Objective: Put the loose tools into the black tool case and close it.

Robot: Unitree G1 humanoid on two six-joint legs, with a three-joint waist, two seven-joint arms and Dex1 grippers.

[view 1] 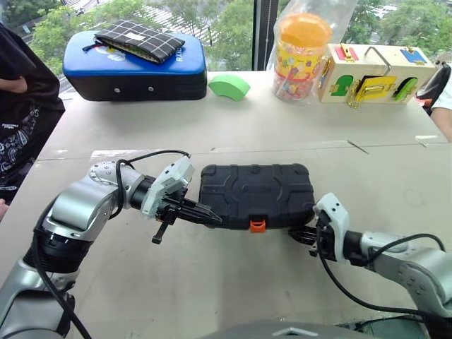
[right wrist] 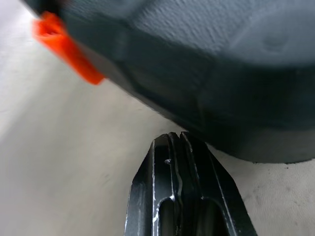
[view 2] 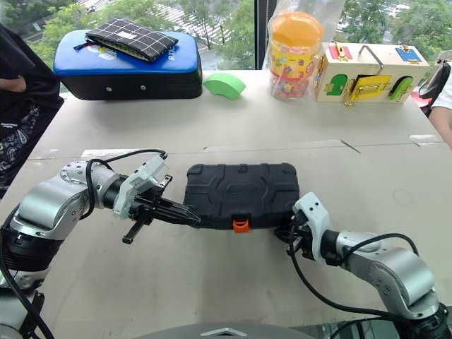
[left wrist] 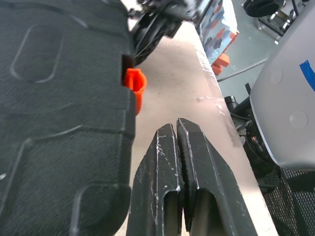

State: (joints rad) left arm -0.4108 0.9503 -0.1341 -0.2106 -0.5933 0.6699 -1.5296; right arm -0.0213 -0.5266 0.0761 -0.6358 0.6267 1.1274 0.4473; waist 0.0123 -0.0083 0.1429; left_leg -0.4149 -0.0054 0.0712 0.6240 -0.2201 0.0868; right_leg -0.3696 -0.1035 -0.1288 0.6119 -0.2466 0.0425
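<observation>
Left eye view: one black tool case [view 1: 256, 193], two pinched-together tools.

text: none legible | blue case [view 1: 134, 65]: white lettering on edge, too small to read | jar [view 1: 301, 56]: printed pattern, no readable words | lock box [view 1: 374, 73]: no readable marks

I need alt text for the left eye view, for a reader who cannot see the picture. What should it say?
A closed black tool case with a small orange latch lies on a pale table, with the shut left gripper at its left end and the shut right gripper at its right front corner. Behind stand a blue-topped case, a green block, a toy jar and a wooden latch box.
</observation>
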